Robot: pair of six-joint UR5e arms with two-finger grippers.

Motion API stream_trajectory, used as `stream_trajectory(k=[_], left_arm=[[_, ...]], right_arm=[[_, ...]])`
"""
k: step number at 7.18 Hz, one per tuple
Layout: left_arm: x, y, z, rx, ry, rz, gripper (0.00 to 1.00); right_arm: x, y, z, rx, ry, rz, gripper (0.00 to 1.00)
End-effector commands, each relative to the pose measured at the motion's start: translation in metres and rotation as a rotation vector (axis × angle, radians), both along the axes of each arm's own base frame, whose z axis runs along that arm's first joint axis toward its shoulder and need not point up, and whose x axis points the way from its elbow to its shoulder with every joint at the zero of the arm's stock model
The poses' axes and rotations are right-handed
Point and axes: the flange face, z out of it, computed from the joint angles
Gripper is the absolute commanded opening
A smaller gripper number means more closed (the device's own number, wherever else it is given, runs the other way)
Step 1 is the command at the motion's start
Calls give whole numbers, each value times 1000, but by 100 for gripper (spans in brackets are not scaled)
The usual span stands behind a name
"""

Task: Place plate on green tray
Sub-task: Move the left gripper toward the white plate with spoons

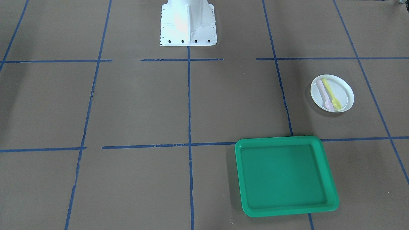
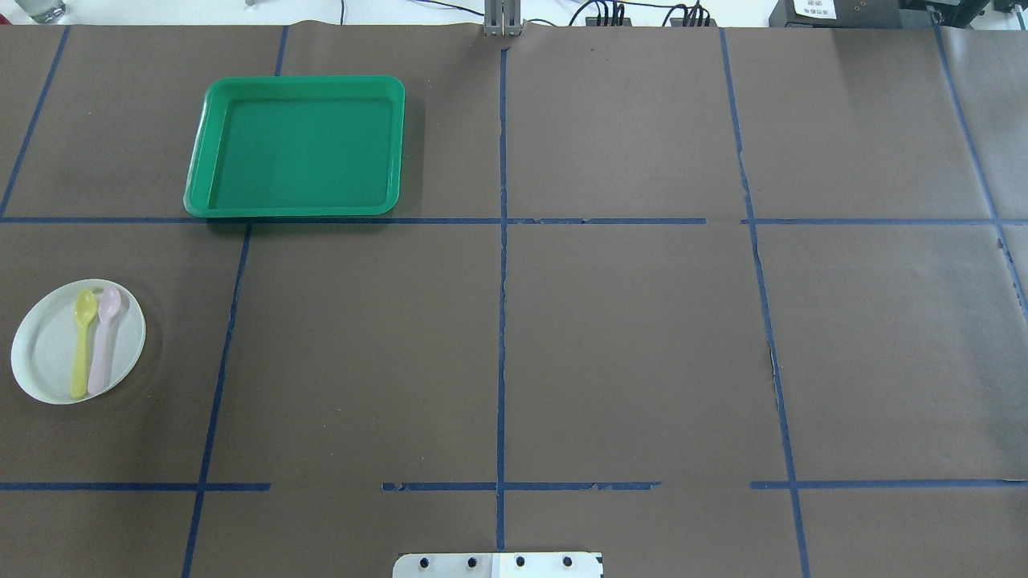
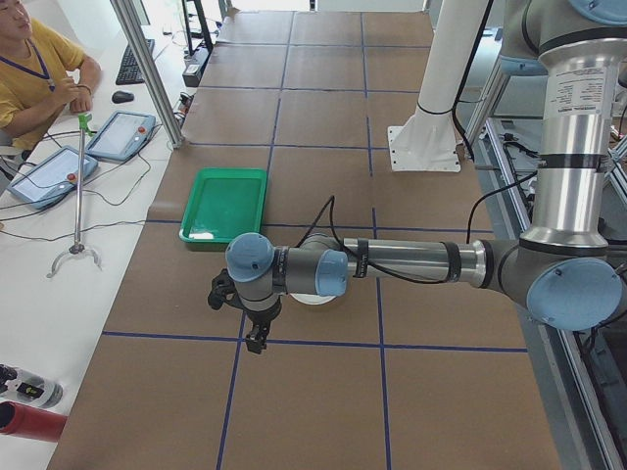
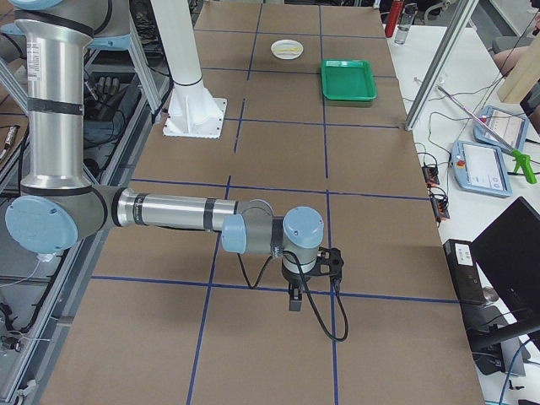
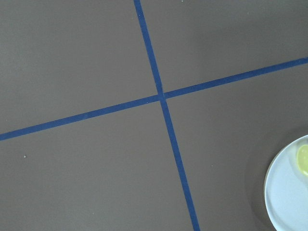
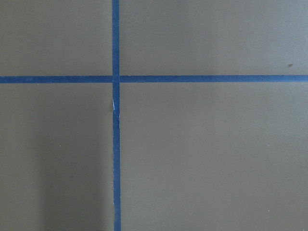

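The small white plate [image 1: 344, 90] lies on the brown table on my left side, also in the overhead view [image 2: 44, 357], with a yellow spoon [image 1: 332, 95] and a pink spoon [image 1: 323, 93] on it. The green tray [image 1: 284, 174] lies empty farther out from the plate, also in the overhead view [image 2: 301, 144]. My left gripper [image 3: 257, 340] hangs above the table just beside the plate; I cannot tell if it is open or shut. The left wrist view catches the plate's edge [image 5: 288, 197]. My right gripper [image 4: 293, 304] hangs over bare table far from both; its state is unclear.
Blue tape lines grid the brown table. The white robot pedestal [image 1: 188, 24] stands at the near middle edge. An operator [image 3: 34, 78] sits beyond the tray's side with teach pendants [image 3: 122, 132] and a grabber stick [image 3: 78, 196] on a white bench.
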Motion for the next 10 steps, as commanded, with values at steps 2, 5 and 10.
stream_trajectory(k=[2,5,10], left_arm=[[30,9,11,-69,167,-75,100],[150,22,8,4,59,-111,100],[201,50,27,-68,42,-77,100]], right_arm=[[0,0,0,0,0,0,100],[0,0,0,0,0,0,100],[0,0,0,0,0,0,100]])
